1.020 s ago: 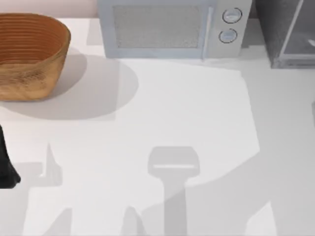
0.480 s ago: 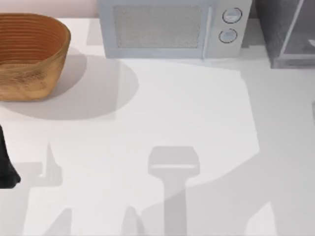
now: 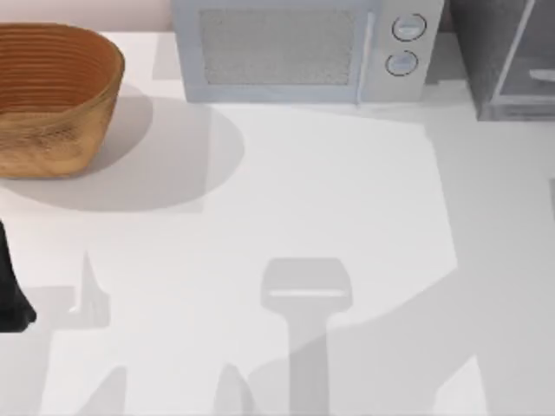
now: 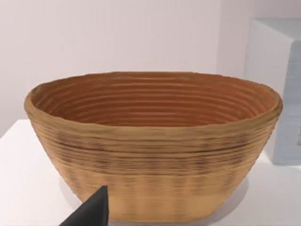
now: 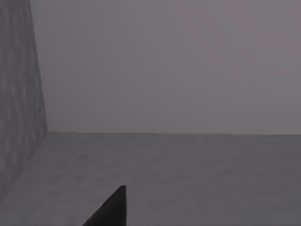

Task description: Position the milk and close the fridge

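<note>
**Fridge far right, milk unseen**

Top view: fridge (image 3: 507, 61) at far right corner beside microwave (image 3: 303, 52); basket (image 3: 52, 95) far left. Left arm (image 3: 10, 286) parked at left edge, so the right arm is probably nearer the fridge.

Left wrist view: basket (image 4: 153, 141) ahead, one dark fingertip (image 4: 91, 212); grip state can't tell.

Right wrist view: grey floor and walls, likely fridge interior; one fingertip (image 5: 110, 209), grip can't tell. Milk's place unclear.

You get bright, even light on the white table (image 3: 347, 199), with soft grey shadows beneath the basket (image 3: 52, 95) and across the near edge. The right wrist view is dim and grey.
</note>
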